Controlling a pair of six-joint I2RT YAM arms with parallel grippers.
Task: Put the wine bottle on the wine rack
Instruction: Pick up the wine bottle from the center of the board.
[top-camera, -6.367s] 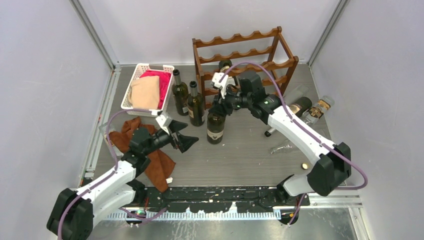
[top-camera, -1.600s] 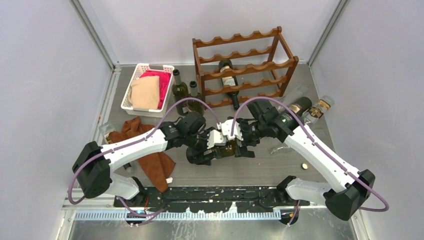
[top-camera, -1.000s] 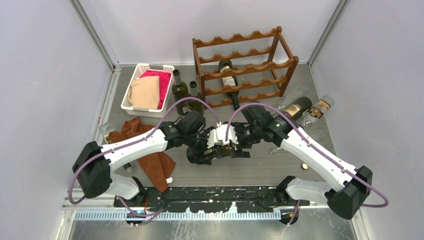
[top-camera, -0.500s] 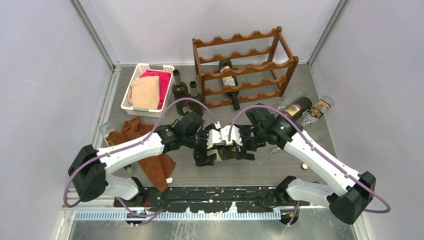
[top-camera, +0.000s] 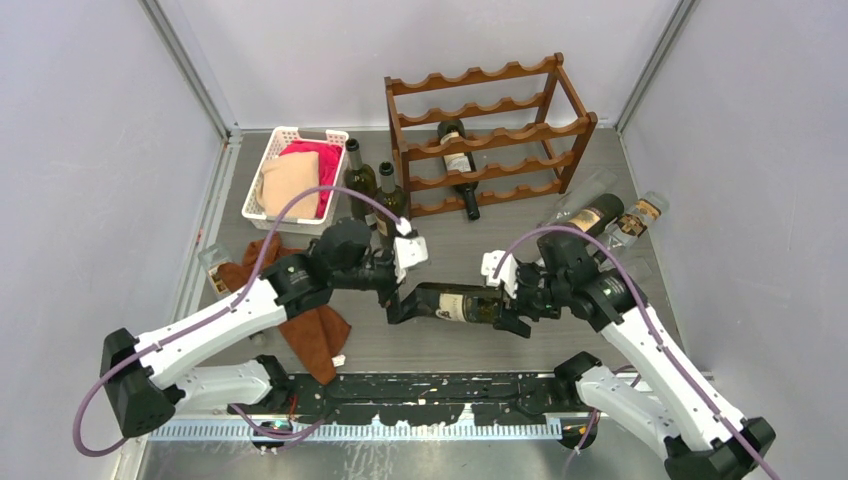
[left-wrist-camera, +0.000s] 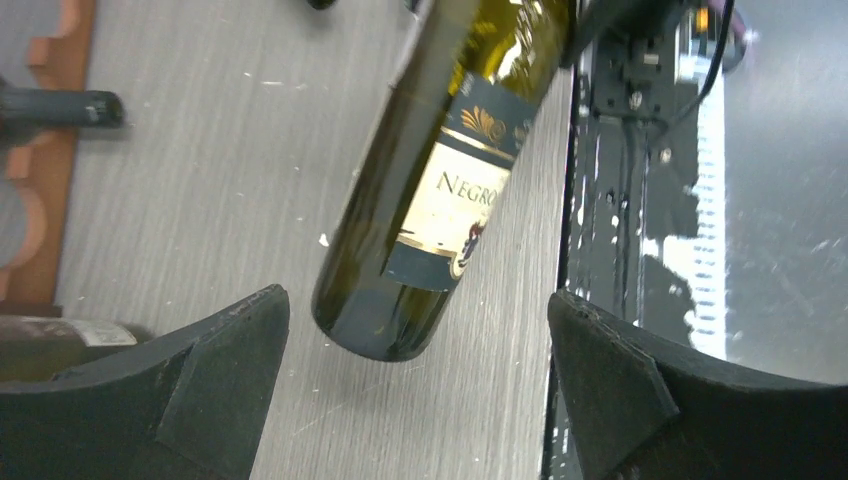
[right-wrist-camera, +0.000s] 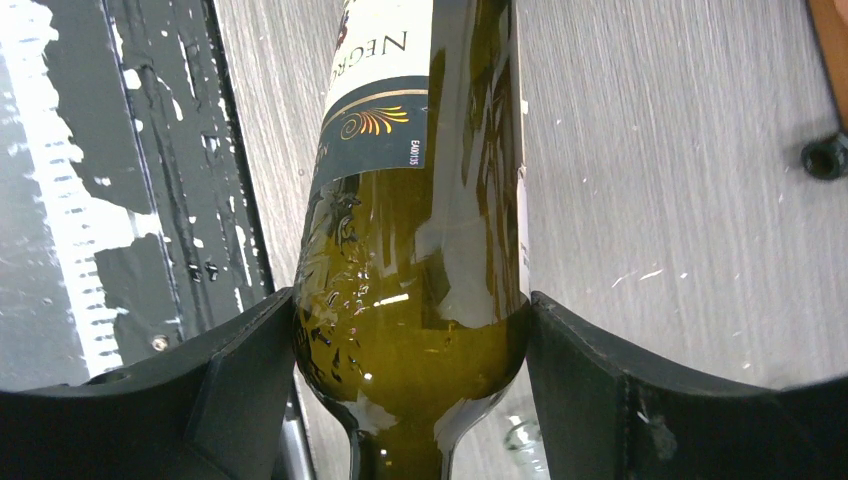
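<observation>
A dark green wine bottle (top-camera: 455, 303) with a cream and navy label lies level just above the table's near middle. My right gripper (top-camera: 512, 305) is shut on its shoulder, a finger (right-wrist-camera: 240, 370) pressed on each side of the glass (right-wrist-camera: 420, 250). My left gripper (top-camera: 398, 300) stands wide open at the bottle's base. In the left wrist view the base (left-wrist-camera: 385, 335) sits between the spread fingers (left-wrist-camera: 215, 370), touching neither. The reddish-brown wine rack (top-camera: 485, 75) stands at the back with one bottle (top-camera: 458, 165) lying in it.
A white basket (top-camera: 262, 165) with cloths stands at the back left, two upright bottles (top-camera: 360, 185) beside it. A brown cloth (top-camera: 305, 315) lies under the left arm. Other bottles (top-camera: 600, 212) lie right of the rack, and a small cap (top-camera: 608, 331) lies near the right arm.
My left gripper has opened, let go of the bottle and drawn back to the left. The right arm has shifted right with the bottle in its grip.
</observation>
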